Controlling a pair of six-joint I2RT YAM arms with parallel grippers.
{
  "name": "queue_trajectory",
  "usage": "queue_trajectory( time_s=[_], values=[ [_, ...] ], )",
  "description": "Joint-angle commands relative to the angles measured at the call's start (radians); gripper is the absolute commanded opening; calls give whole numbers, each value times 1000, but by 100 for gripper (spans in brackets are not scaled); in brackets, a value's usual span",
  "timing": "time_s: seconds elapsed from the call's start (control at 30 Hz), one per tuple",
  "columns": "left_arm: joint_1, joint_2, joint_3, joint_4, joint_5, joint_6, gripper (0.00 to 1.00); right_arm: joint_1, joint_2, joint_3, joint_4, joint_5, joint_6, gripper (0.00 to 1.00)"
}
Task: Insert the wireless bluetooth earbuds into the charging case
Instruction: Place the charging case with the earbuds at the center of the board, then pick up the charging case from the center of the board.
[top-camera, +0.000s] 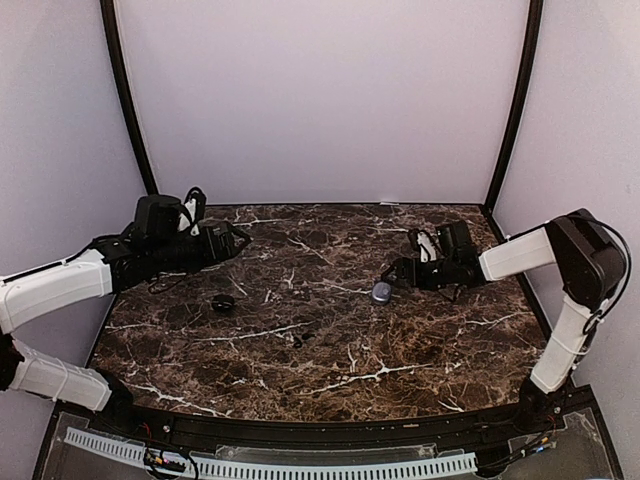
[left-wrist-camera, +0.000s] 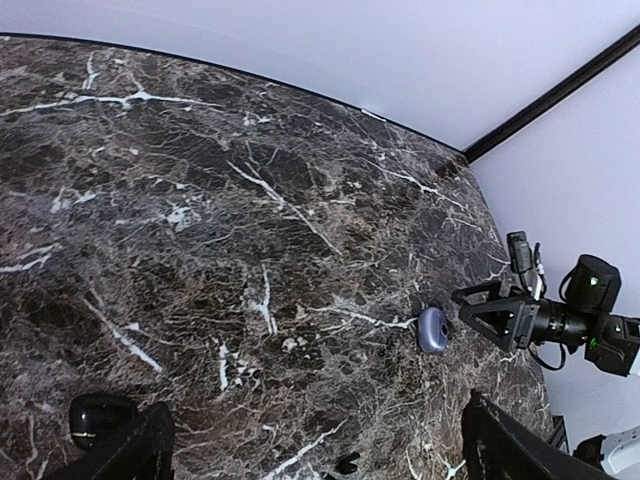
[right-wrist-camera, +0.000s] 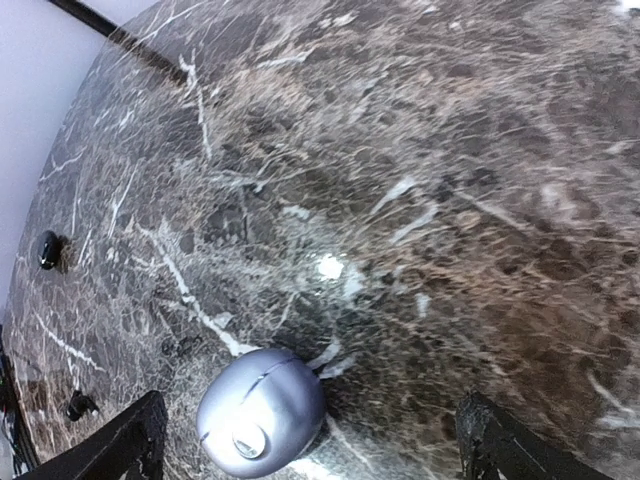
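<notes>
Lavender pod (right-wrist-camera: 262, 410), rounded and smooth, with a seam across its top. I take it for the charging case, and it looks shut. It sits on the dark marble desk (top-camera: 330, 385) just ahead of my right pincer (top-camera: 392, 273), whose fingers stand wide apart with nothing between them. From my right wrist the pod shows low between the two fingers, off centre toward one of them. Whether a tip touches it I cannot tell. The pod is close to round, so there is no long axis to line up on, and the seam is the only cue to how it opens. My left pincer (top-camera: 238, 242) hangs over the far left of the desk, fingers also spread and empty, well apart from the lavender pod. Near it, toward the front edge, lies a dark glossy pod (top-camera: 222, 302), possibly a second case. Earbuds: no pale purple one visible anywhere. One small dark speck (left-wrist-camera: 345, 462) lies on open marble between the two pods, toward the front edge. I judge it a darker earbud, though it is too small to be sure. It is about midway between my arms, neither clearly nearer, and nothing stands between either pincer and it. Judgement: the case must open before any bud goes in, and my right arm is placed for that.
</notes>
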Motion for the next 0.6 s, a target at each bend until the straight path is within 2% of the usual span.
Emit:
queue_trajectory(
  time_s=[0.0,0.1,0.2,0.37,0.57],
  values=[
    [20,-72,-27,-122,-132,-68,99,-34,-85,21,-68,136,-25,99],
    [25,-68,-34,-248,-246,-115,99,-45,-144,18,-74,168,-36,99],
    [25,-48,-66,-302,-313,-159,99,-45,-187,30,-82,144,-48,99],
    [25,18,-94,-331,-364,-191,99,-44,-245,36,-91,86,-53,99],
    [25,129,-85,-297,-339,-117,96,-44,-293,29,-94,42,-59,99]
  ],
)
